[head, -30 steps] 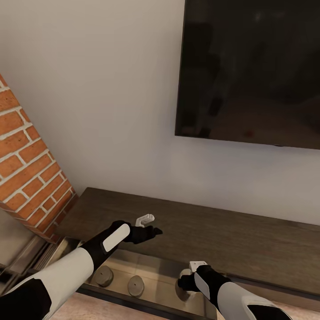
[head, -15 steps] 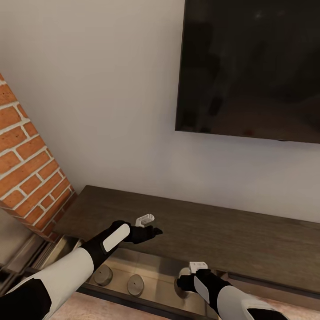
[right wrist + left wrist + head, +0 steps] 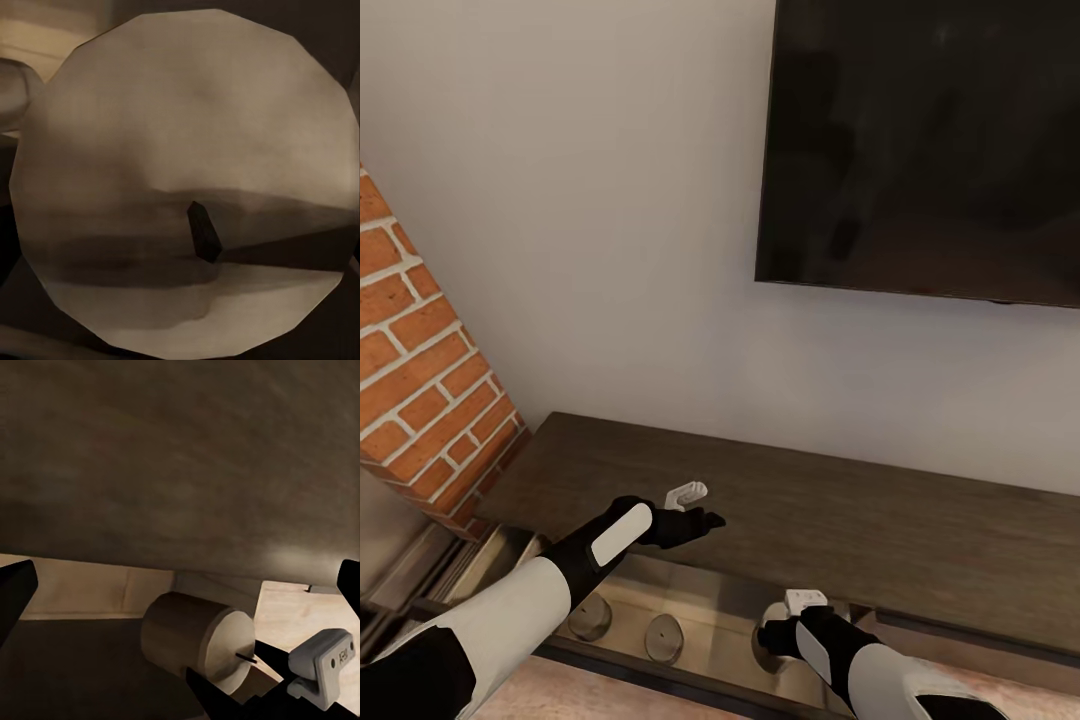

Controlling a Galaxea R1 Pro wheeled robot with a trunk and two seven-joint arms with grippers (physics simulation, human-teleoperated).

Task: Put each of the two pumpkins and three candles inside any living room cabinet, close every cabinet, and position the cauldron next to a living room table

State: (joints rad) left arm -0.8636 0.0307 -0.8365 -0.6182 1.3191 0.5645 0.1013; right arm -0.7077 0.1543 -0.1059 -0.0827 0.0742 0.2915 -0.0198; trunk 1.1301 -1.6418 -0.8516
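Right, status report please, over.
Left gripper open over cabinet top. Right gripper down at candle in open drawer, grip unclear. Two more candles inside.

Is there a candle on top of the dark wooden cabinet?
No, the cabinet top is bare; the candles sit down inside its open drawer.

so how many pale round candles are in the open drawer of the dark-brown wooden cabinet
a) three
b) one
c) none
a) the head view shows three pale round candles standing in the open drawer of the dark-brown wooden cabinet.
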